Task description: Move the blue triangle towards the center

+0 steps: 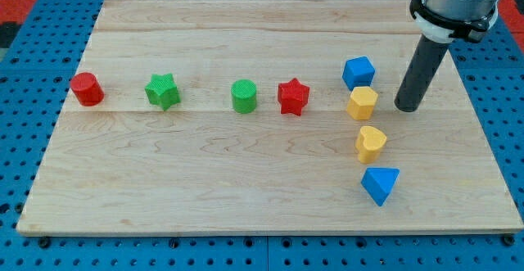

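Note:
The blue triangle (380, 184) lies near the view's bottom right of the wooden board (205, 189). My tip (407, 107) rests on the board at the view's right, well above the triangle and a little to its right. The tip stands just right of the yellow hexagon block (362, 103) without touching it. A yellow heart-shaped block (370, 143) lies between the hexagon and the blue triangle. A blue cube (359, 73) sits above the hexagon.
A row of blocks crosses the board's upper middle: a red cylinder (86, 89) at the view's left, a green star (162, 91), a green cylinder (243, 96) and a red star (292, 97). Blue pegboard surrounds the board.

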### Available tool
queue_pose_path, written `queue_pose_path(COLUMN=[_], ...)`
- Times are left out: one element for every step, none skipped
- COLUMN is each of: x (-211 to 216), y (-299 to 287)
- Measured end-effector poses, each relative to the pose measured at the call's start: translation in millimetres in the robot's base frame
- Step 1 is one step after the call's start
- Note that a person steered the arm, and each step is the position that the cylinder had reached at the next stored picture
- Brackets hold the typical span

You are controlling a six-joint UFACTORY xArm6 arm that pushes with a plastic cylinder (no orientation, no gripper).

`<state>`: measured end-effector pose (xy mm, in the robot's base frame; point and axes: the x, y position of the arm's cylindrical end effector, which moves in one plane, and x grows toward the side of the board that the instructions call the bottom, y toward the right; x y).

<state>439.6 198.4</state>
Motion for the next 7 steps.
queue_pose_path(x=[0.0,-0.9,-0.9,3.8,49.6,69.1,97.8], y=[0.0,14.3,55.7,84.4,36.3,7.7,-20.1])
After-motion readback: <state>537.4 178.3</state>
